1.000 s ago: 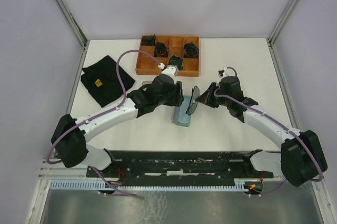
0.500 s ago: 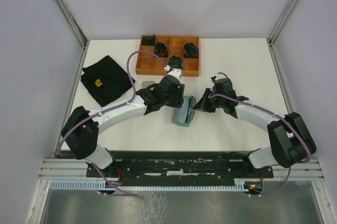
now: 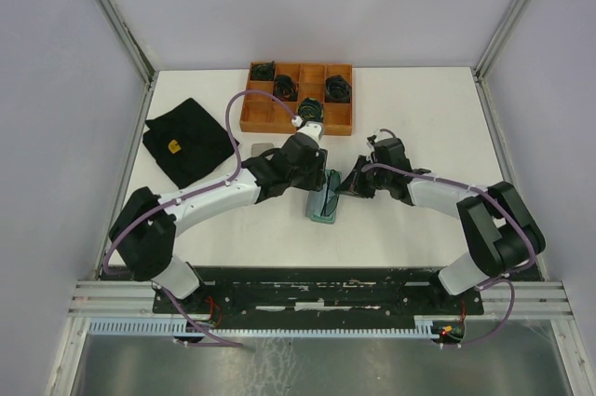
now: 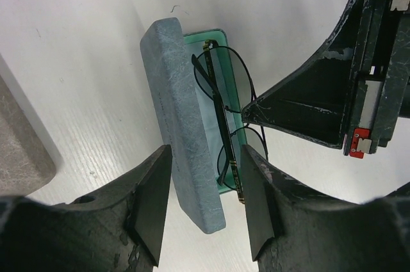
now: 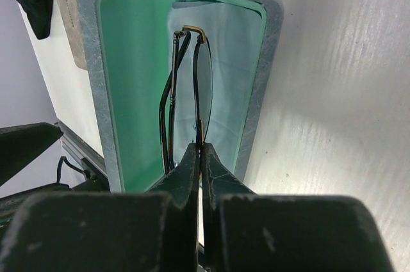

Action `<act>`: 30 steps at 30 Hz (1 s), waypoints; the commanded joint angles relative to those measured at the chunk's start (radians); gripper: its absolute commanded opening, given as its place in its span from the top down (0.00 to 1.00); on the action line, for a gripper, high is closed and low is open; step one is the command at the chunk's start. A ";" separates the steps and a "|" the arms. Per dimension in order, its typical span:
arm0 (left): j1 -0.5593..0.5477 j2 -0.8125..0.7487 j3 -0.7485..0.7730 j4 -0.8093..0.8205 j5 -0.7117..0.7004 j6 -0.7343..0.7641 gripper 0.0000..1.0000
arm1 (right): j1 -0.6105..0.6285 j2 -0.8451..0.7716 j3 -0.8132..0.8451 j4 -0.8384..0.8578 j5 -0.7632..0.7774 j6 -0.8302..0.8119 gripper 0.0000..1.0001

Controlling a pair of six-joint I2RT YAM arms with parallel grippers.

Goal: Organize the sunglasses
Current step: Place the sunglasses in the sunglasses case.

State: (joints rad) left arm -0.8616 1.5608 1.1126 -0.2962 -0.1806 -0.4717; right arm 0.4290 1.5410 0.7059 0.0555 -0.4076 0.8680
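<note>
The sunglasses (image 5: 202, 93), a thin dark wire-framed pair with nearly clear lenses and arms folded, stand on edge inside the open grey-blue oblong fabric case (image 5: 88, 80). They sit over the half lined with pale cloth, close to the hinge line. Their long axis runs along the length of the case, so they are already lined up with the trough they have to lie in. I cannot tell whether the lower rim touches the lining or hangs just above it.

The right gripper (image 5: 200, 147) comes in from the side of the case and meets the frame about midway along. Its fingers are pressed together, pinching the wire near the bridge. It is the arm that carries the pair, so the release is its job, and the pair probably has to tip flat for the lid to shut.

The left gripper (image 4: 205, 153) hovers above the case, on its lid side, with its fingers (image 4: 154, 201) spread. Both are in the air on the side of the raised green-lined lid. They are not pressing on the case. The case lies on the white worktop (image 5: 333, 125) between the two arms.
</note>
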 commanded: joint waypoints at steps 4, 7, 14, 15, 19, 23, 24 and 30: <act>-0.002 0.010 -0.009 0.051 0.013 0.028 0.47 | -0.005 0.030 0.053 0.083 -0.032 0.013 1.00; -0.003 0.009 -0.018 0.055 0.018 0.027 0.47 | -0.004 0.044 0.055 0.093 -0.037 0.014 1.00; -0.003 0.011 -0.029 0.062 0.023 0.022 0.47 | -0.003 0.081 0.056 0.114 -0.054 0.024 1.00; -0.002 0.012 -0.031 0.064 0.024 0.022 0.47 | -0.003 0.085 0.057 0.117 -0.055 0.023 1.00; -0.002 0.019 -0.039 0.073 0.032 0.022 0.48 | -0.003 0.108 0.057 0.138 -0.066 0.029 1.00; -0.001 0.028 -0.045 0.083 0.041 0.022 0.48 | -0.003 0.131 0.061 0.152 -0.072 0.029 0.99; -0.001 0.030 -0.046 0.085 0.043 0.023 0.48 | -0.003 0.137 0.062 0.153 -0.073 0.029 0.98; -0.002 0.035 -0.047 0.091 0.052 0.025 0.49 | -0.001 0.157 0.068 0.147 -0.067 0.013 0.93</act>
State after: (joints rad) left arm -0.8616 1.5967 1.0622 -0.2584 -0.1436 -0.4717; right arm 0.4290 1.6814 0.7383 0.1699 -0.4736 0.8928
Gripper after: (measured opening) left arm 0.512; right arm 0.049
